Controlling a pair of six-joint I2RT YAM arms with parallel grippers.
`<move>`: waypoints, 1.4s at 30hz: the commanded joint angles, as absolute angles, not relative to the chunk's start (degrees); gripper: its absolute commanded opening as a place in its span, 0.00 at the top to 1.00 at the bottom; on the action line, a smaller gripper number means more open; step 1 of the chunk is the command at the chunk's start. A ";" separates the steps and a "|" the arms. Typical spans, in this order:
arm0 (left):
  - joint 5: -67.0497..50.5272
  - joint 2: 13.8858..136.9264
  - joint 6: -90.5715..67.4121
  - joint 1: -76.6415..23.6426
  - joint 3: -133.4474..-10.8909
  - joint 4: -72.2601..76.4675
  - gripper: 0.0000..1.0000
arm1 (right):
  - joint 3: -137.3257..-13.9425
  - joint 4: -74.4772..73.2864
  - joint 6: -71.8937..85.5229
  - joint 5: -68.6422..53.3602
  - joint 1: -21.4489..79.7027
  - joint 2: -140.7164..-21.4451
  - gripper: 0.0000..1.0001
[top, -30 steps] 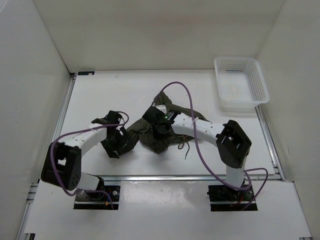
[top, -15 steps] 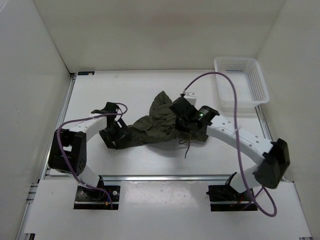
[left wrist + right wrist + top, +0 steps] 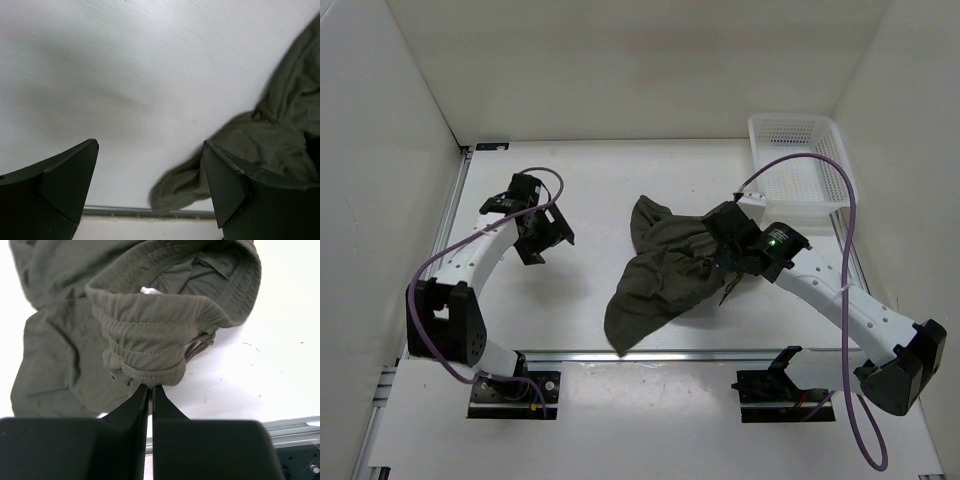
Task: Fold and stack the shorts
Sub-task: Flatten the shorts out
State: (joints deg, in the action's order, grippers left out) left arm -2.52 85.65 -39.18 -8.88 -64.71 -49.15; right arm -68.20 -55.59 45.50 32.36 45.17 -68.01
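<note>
Dragged rightward, the shorts (image 3: 658,272) are trailing from the right pincer (image 3: 728,250) clamped on them; the left pincer (image 3: 544,236) is hovering apart, upper left.

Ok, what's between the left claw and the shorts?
Only bare white table separates the left claw from the shorts, clearest in the top external view.

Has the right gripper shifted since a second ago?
Yes. The right gripper, shut on the shorts, has moved right toward the white mesh basket, dragging them along.
</note>
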 commanded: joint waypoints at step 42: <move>-10.54 98.79 -43.33 -43.41 -62.14 -47.11 0.60 | -67.85 -51.33 40.17 27.60 33.13 -67.68 1.00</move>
State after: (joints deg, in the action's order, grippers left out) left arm -8.56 98.96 -44.14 -42.22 -61.45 -47.90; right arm -67.59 -53.39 40.93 26.96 33.39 -68.84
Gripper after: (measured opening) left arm 0.965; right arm 0.014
